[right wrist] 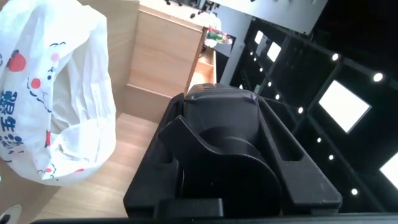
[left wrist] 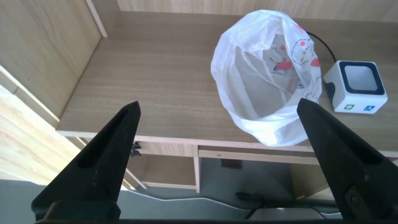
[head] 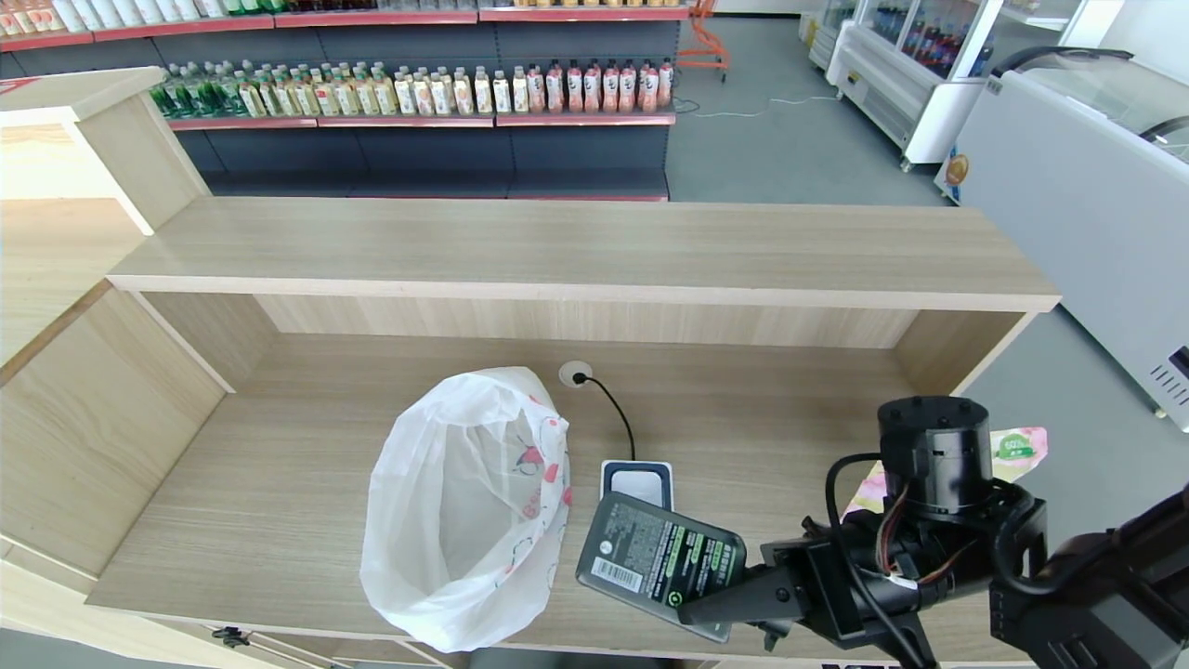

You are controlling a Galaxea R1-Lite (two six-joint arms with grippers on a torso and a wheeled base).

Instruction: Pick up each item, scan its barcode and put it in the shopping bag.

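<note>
small grocery shop, seen from the checkout side. far shelves (head: 418,121) hold rows of bottled drinks (head: 418,91). far right: glass-fronted drinks cooler (head: 915,37), chest freezer (head: 1077,158). near: pale wooden till counter (head: 576,246), wired barcode scanner (head: 635,483) just beside an open plastic shopping bag (head: 464,502).
</note>
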